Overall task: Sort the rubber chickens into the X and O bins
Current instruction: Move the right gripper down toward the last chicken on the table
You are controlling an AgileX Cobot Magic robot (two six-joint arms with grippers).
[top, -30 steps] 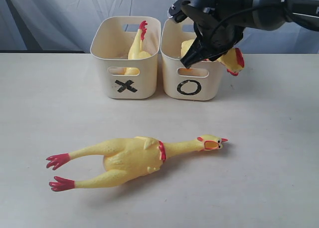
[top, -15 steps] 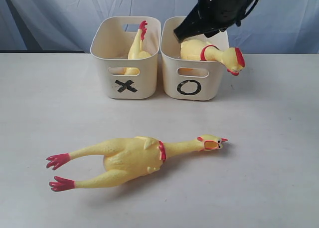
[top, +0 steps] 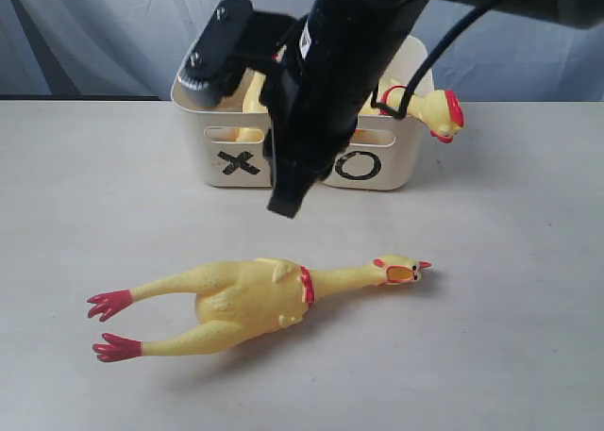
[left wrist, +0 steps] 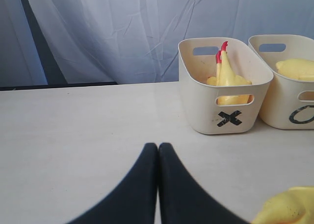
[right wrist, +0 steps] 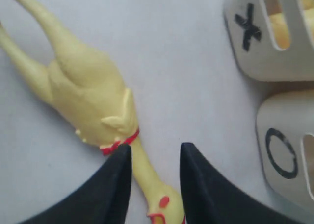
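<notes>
Working from the largest item down, we find the pale table (top: 510, 337) carrying every other object. The black right arm (top: 349, 63) reaches across the middle of the exterior view and hides the adjoining walls of both bins. The long chicken (top: 250, 299) lies flat on the table in front of the bins, with its red feet toward the left of that view and its open beak toward the right, well apart from both tubs. The X bin (left wrist: 206, 111) and the O bin (top: 401, 162) stand just beside each other at the back of the table, marks facing forward. A second chicken (top: 429, 108) rests in the O bin, its head hanging over the right-hand rim. A third chicken (left wrist: 226, 77) stands in the X bin, a red tip rising above the rim. The right gripper (right wrist: 154, 150) hangs over the long chicken's neck with its jaws apart and nothing held; the exterior view shows its tips clear of the bird. The left gripper (left wrist: 158, 146) sits over bare table, jaws pressed together on nothing.
</notes>
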